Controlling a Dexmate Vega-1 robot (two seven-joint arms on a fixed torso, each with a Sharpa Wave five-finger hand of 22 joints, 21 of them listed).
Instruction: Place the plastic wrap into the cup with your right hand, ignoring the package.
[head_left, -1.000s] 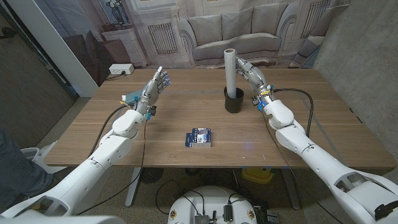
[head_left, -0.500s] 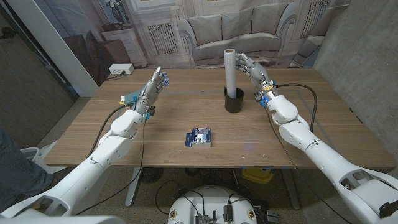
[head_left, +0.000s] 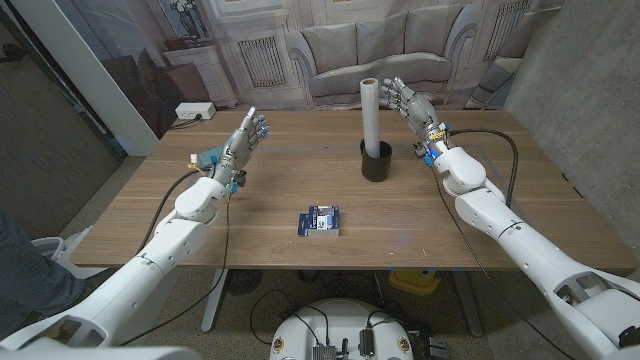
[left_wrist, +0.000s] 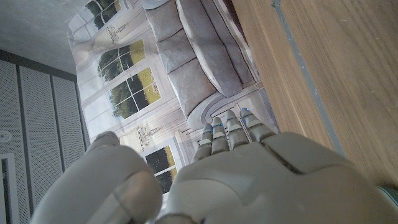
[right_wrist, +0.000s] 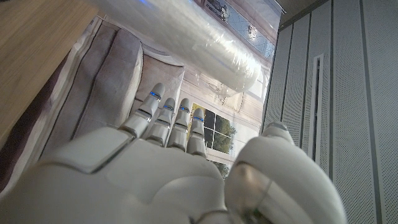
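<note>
Wrap roll (head_left: 371, 112) upright in cup (head_left: 377, 161). Right hand (head_left: 410, 104) beside it, fingers spread, empty. Left hand (head_left: 246, 139) spread too. Package (head_left: 320, 221) mid-table.

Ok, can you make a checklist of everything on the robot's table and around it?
Surface: wooden table, bare wood showing.
Job's things: plastic wrap roll stands upright in the black cup.
Clutter: small package lies near the front edge, apart from the cup.
Hands: right hand is raised beside the roll, fingers spread, holding nothing; left hand is raised, fingers apart, holding nothing.
Cables: black cable loops along the right arm; more hang under the table.
Surroundings: backdrop printed with a sofa; white power strip on the table's back left corner.
</note>
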